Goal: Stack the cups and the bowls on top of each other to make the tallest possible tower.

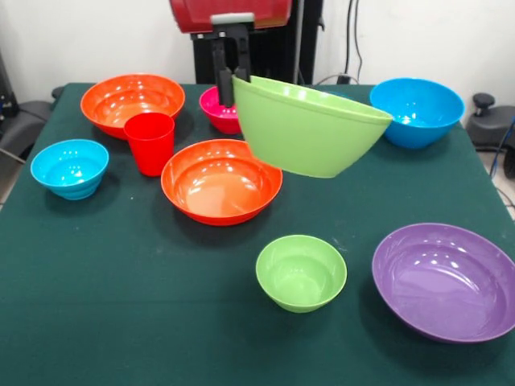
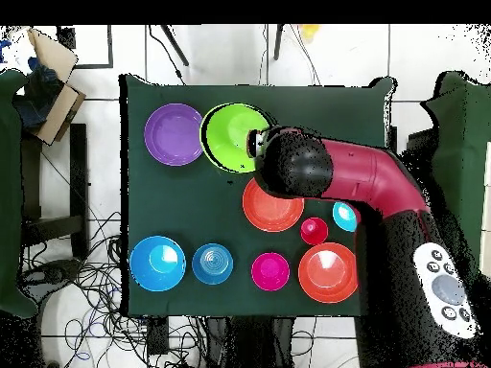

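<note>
My gripper [image 1: 232, 84] is shut on the rim of a wide green bowl [image 1: 310, 129] and holds it tilted in the air, above and to the right of a wide orange bowl [image 1: 221, 181] that sits empty. From overhead the green bowl [image 2: 235, 137] sits at the arm's tip [image 2: 257, 144]. The red cup [image 1: 150, 141] stands upright to the left of that orange bowl. A second orange bowl [image 1: 133, 100], a magenta bowl [image 1: 219, 108], a small blue bowl [image 1: 70, 167], a larger blue bowl [image 1: 417, 111], a small green bowl [image 1: 301, 272] and a purple bowl [image 1: 447, 280] lie apart. No pile of nested bowls shows.
A third blue bowl [image 2: 212, 264] shows overhead between the magenta bowl [image 2: 270, 271] and the larger blue bowl [image 2: 158, 263]; the front view hides it behind the lifted bowl. The green tablecloth [image 1: 121, 305] covers the table. Cables lie on the floor [image 2: 86, 287].
</note>
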`<action>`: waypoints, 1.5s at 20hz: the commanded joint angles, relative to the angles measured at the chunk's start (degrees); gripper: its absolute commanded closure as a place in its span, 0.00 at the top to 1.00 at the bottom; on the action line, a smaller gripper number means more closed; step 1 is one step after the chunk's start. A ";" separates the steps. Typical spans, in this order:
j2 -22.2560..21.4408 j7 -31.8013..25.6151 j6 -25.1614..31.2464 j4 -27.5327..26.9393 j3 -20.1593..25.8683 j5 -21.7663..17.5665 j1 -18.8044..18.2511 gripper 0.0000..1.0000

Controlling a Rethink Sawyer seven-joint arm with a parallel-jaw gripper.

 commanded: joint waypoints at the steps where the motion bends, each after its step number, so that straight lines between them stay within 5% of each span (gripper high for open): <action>1: 2.16 -16.87 6.17 0.05 8.20 -6.39 -2.82 0.00; 11: 3.67 -17.67 5.57 2.28 12.71 -11.88 -7.95 0.00; 24: -0.29 -10.52 -7.08 19.99 16.41 -21.02 -16.72 0.00; 30: 0.21 -6.14 -9.39 21.58 14.97 -25.51 -16.44 0.00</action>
